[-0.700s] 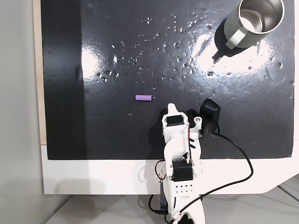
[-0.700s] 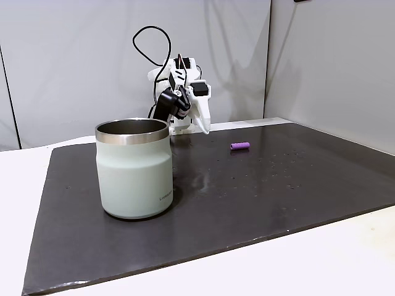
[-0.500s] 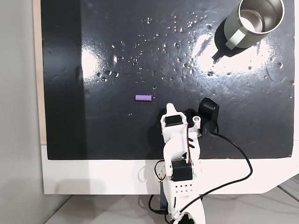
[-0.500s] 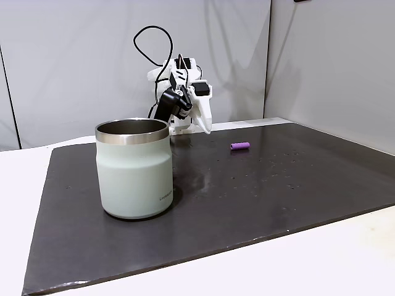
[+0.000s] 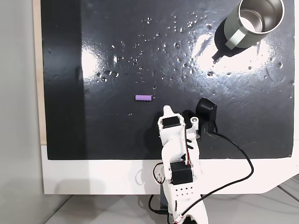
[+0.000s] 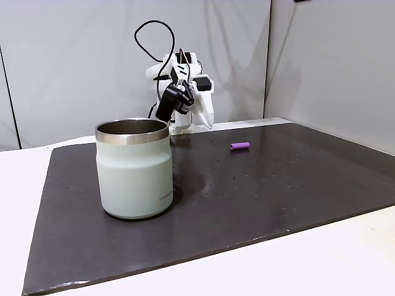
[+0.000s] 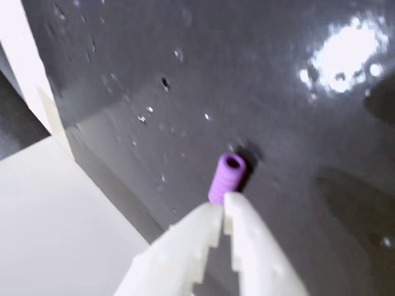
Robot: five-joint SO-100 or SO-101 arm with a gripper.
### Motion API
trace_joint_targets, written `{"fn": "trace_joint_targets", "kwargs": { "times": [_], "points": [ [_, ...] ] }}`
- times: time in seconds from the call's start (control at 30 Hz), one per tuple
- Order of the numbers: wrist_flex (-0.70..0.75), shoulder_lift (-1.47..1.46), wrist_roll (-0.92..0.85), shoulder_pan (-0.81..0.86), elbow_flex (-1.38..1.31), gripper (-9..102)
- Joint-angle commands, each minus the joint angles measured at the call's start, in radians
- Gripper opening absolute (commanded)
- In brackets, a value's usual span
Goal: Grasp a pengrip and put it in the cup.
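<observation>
To grasp well, the gripper (image 7: 223,205) should part its jaws before it descends and straddle the pengrip (image 5: 144,97) across its short ribbed width. It now holds nothing, its fingers fully closed with no gap between the tips. The pengrip lies on the black mat (image 5: 117,46), near the gripper and well apart from the cup (image 5: 252,21).
</observation>
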Motion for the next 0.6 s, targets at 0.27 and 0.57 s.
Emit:
{"fn": "trace_joint_targets", "kwargs": {
  "times": [0.27,0.57],
  "points": [
    [0.137,-0.66,0.201,-0.107,-0.555,6],
    [0.169,-0.864,0.377,-0.272,-0.686,22]
  ]
}}
